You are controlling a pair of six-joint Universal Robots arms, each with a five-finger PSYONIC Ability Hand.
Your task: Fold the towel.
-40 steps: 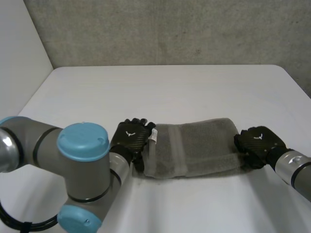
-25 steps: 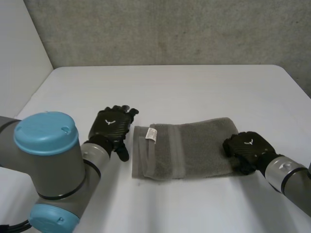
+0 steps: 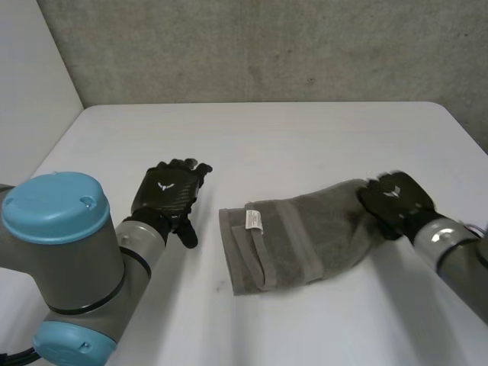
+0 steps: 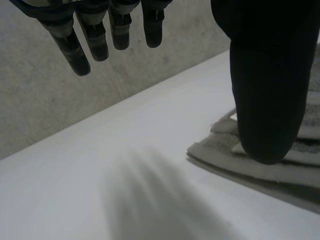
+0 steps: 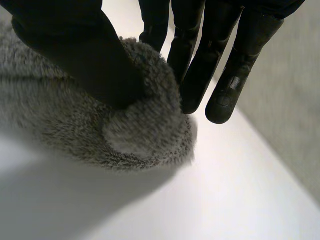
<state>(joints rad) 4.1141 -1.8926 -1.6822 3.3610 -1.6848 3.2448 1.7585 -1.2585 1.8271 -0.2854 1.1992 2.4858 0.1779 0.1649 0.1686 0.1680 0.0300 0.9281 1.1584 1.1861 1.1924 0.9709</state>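
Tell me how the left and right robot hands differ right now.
The left robot hand is open with straight fingers; the right robot hand pinches one end of the towel between thumb and fingers. The left robot hand is off the towel, beside its labelled end; the right robot hand is at the opposite end. Both are black.

The towel (image 3: 335,229) was mottled grey with paler woven bands (image 3: 303,242) and a white label (image 3: 252,219); the table (image 3: 267,137) under the towel was plain white. Either side of the towel, the left hand (image 3: 168,194) and right hand (image 3: 393,200) were black, each bearing a small white mark
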